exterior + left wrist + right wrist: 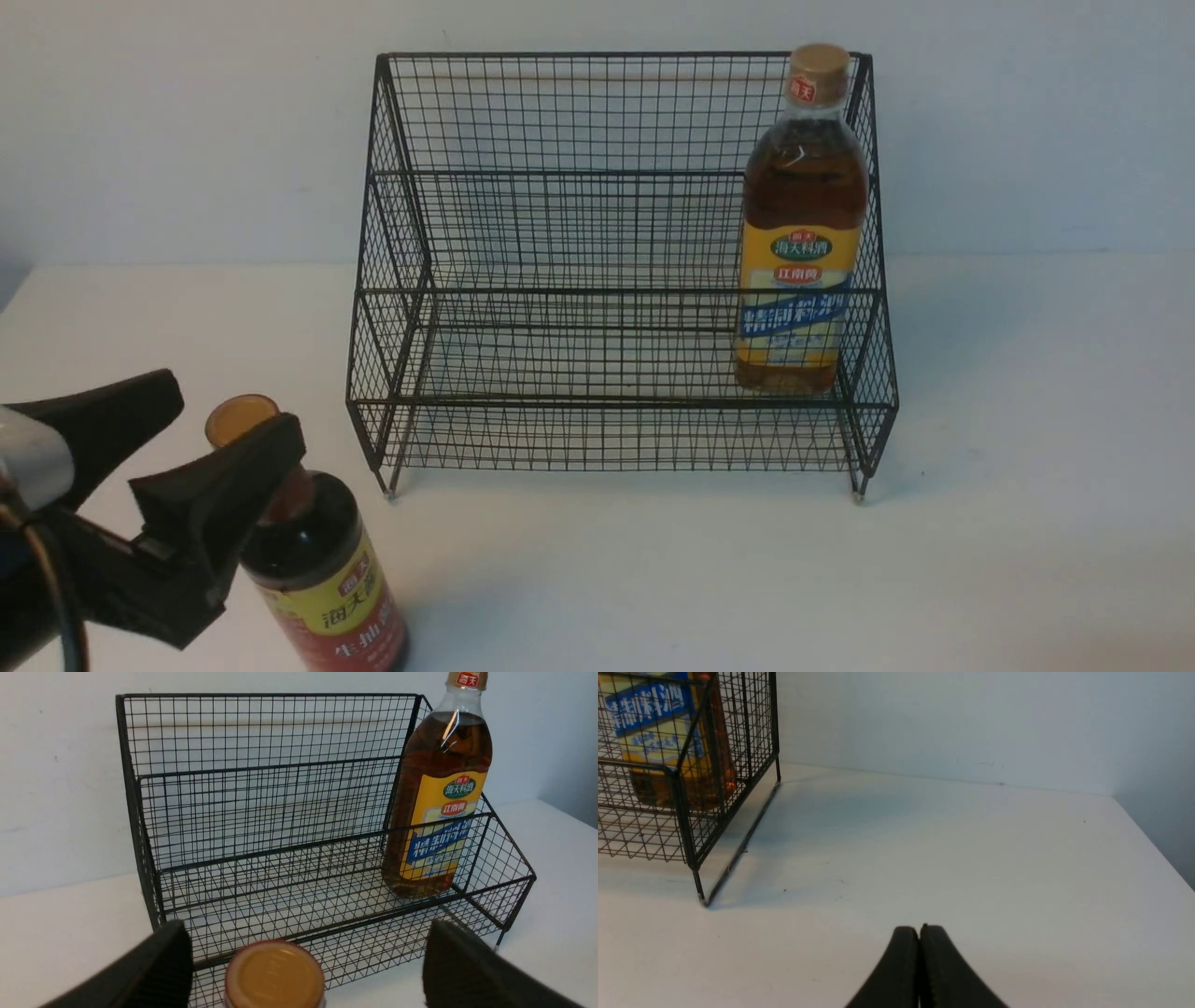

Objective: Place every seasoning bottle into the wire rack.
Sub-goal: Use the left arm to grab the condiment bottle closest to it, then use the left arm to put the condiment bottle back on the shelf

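Observation:
The dark soy-sauce bottle [317, 579] with a red-yellow label stands on the table at the front left, outside the wire rack [560, 233]. My left gripper [231, 408] is open, its fingers spread on either side of the bottle's tan cap [274, 975] without touching it. The amber bottle [803, 233] with a yellow-blue label stands upright at the right end of the rack's lower tier [299, 891]. My right gripper [919, 928] is shut on nothing, low over bare table to the right of the rack [686, 812]; it does not show in the front view.
The black wire rack stands against the white back wall [187, 140] on a white table [747, 579]. The table's right edge [1157, 849] shows in the right wrist view.

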`<act>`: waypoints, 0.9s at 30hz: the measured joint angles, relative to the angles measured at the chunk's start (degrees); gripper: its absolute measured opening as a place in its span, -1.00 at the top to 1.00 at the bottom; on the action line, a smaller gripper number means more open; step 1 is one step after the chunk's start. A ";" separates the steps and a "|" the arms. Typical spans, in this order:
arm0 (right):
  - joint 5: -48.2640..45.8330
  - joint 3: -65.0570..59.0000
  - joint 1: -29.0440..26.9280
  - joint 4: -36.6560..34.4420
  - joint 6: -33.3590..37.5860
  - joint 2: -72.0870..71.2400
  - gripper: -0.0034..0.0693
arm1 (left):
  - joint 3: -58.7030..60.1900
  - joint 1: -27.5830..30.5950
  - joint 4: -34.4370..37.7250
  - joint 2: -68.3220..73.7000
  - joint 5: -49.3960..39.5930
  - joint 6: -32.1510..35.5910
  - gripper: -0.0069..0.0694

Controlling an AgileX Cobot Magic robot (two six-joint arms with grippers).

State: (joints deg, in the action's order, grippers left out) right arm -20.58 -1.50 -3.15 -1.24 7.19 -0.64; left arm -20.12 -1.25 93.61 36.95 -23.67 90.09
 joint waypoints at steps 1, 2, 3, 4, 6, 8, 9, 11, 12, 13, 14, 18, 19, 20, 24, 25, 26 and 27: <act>0.00 0.00 0.00 0.00 0.00 0.00 0.95 | 0.00 0.00 1.60 1.92 0.00 2.74 -0.81; 0.00 0.00 0.00 0.00 0.00 0.00 0.95 | 0.00 0.00 2.33 3.26 -0.05 4.33 -0.81; 0.00 0.00 0.00 0.00 0.00 0.00 0.95 | 0.00 0.00 2.64 4.32 -0.18 5.39 -0.81; 0.00 0.00 0.00 0.00 0.00 0.00 0.95 | 0.00 0.00 2.78 4.58 -0.27 5.62 -0.81; 0.00 0.00 0.00 0.00 0.00 0.00 0.95 | 0.00 0.00 3.26 8.03 -1.19 8.10 -0.79; 0.00 0.00 0.00 0.00 0.00 0.00 0.95 | 0.00 0.00 3.37 9.83 -1.51 9.01 -0.77; 0.00 0.00 0.00 0.00 0.00 0.00 0.95 | 0.00 0.00 3.37 10.24 -1.51 9.28 -0.75; 0.00 0.00 0.00 0.00 0.00 0.00 0.95 | 0.00 0.00 3.48 12.63 -1.40 10.78 -0.62; 0.00 0.00 0.00 0.00 0.00 0.00 0.95 | 0.00 0.00 3.48 13.58 -1.39 11.12 -0.51; 0.00 0.00 0.00 0.00 0.00 0.00 0.95 | 0.00 0.00 3.48 13.86 -1.33 11.19 -0.43; 0.00 0.00 0.00 0.00 0.00 0.00 0.95 | 0.00 0.00 3.48 14.00 -1.33 11.18 -0.40; 0.00 0.00 0.00 0.00 0.00 0.00 0.95 | -0.19 0.00 3.25 13.94 -1.79 12.80 0.14; 0.00 0.00 0.00 0.00 0.00 0.00 0.95 | -0.25 0.00 2.94 13.72 -2.00 12.92 0.13; 0.00 0.00 0.00 0.00 0.00 0.00 0.95 | -0.47 0.00 2.23 13.22 -2.21 12.69 0.13; 0.00 0.00 0.00 0.00 0.00 0.00 0.95 | -4.24 0.00 -0.48 10.65 -2.99 5.49 0.13; 0.00 0.00 0.00 0.00 0.00 0.00 0.95 | -5.07 0.00 -0.67 10.39 -3.05 4.89 0.13; 0.00 0.00 0.00 0.00 0.00 0.00 0.95 | -7.02 0.00 -0.99 9.90 -3.22 1.79 0.13; -0.06 0.00 0.00 0.00 0.00 0.00 0.95 | -11.68 0.00 -2.76 9.36 -3.99 -3.47 0.13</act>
State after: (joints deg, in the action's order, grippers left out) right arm -20.63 -1.50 -3.15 -1.24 7.19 -0.64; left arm -31.80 -1.25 90.85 46.31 -27.66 86.62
